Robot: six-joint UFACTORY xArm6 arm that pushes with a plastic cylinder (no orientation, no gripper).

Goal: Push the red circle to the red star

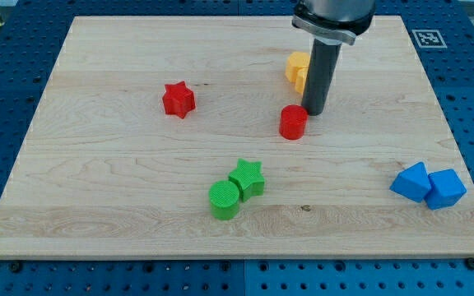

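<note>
- The tip [314, 113], the lower end of a straight dark rod, stands just beside the red circle [293, 122], on that block's upper-right side; whether the two are touching cannot be told.
- No pincer exists on this arm, so there is nothing to be spread, pressed together or pinching; the rod alone does the work.
- The red star [178, 99] lies well apart from the red circle, toward the view's left and slightly toward the view's top.
- Risk 1, wrong heading: with the tip on the red circle's upper-right side, a straight push would likely send the block down and to the left, passing below the red star and missing it.
- Risk 2, collision: such a drift points roughly toward the green star [248, 178] and the green circle [225, 200], which sit below and left of the red circle, touching each other.
- Risk 3, slip: a round block pushed off-centre tends to roll off the rod's side, leaving the tip to pass by.
- The yellow block [297, 68], partly hidden behind the rod above the red circle, could be nudged if the tip repositions that way.
- The two blue blocks [428, 185], far right of the red circle, seem out of play.
</note>
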